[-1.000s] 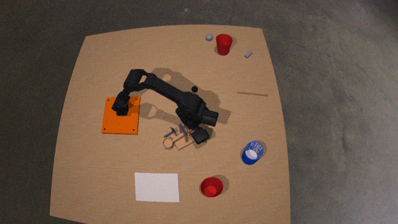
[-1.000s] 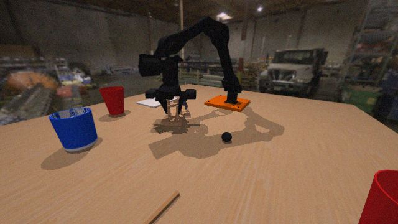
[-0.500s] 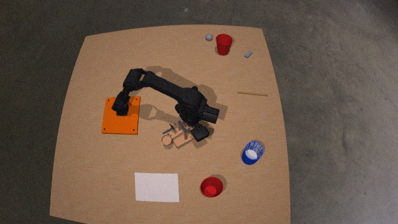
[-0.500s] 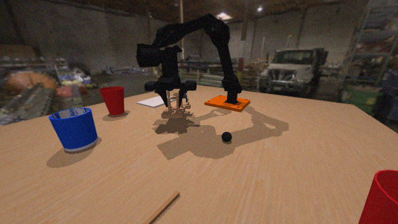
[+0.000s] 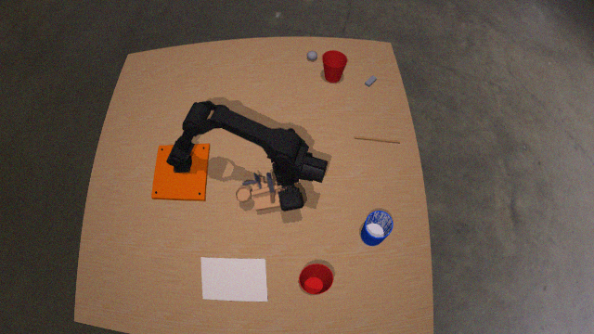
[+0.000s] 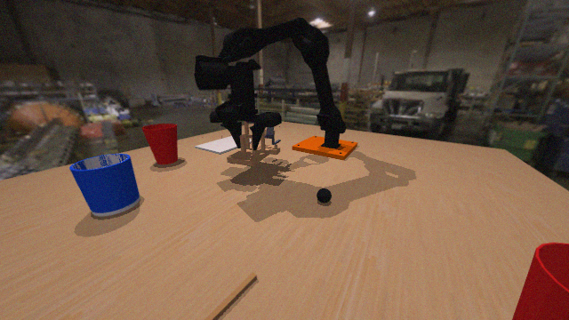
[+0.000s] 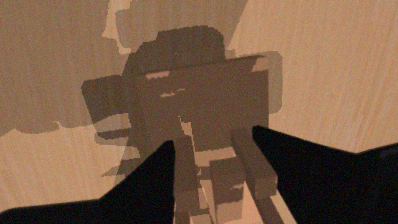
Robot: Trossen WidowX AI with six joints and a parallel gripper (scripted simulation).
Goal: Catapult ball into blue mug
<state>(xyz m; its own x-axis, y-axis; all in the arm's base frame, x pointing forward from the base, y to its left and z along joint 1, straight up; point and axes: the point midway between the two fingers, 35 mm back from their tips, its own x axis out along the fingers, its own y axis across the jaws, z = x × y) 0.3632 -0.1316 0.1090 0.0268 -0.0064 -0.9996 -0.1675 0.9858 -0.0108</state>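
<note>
Okay, gripper (image 5: 288,182) (image 6: 247,148) (image 7: 213,140) is closed on the catapult (image 5: 266,202) (image 6: 236,158) (image 7: 210,100), fingers pointing down either side of its wooden uprights, catapult low at the desk (image 5: 153,241) (image 6: 378,258) (image 7: 330,60). Dark ball (image 6: 324,196) lies on the desk apart from the catapult, so not loaded; top view doesn't show it, probably under the arm. Blue mug (image 5: 371,237) (image 6: 108,187) stands upright, well apart. Step looks like aiming: the launch line seems to need a turn toward the mug. Best done as a slow wrist rotation with the base flat on the desk, no tipping, and only enough squeeze to carry the frame round; too hard could twist or lift it. Keep fingers off the throwing arm and the blue parts so nothing trips. Check the line from the cup ring (image 5: 243,194) through the frame to the mug, then open evenly and rise straight up, since a sideways drag would spoil the aim. Ball goes in after that.
</note>
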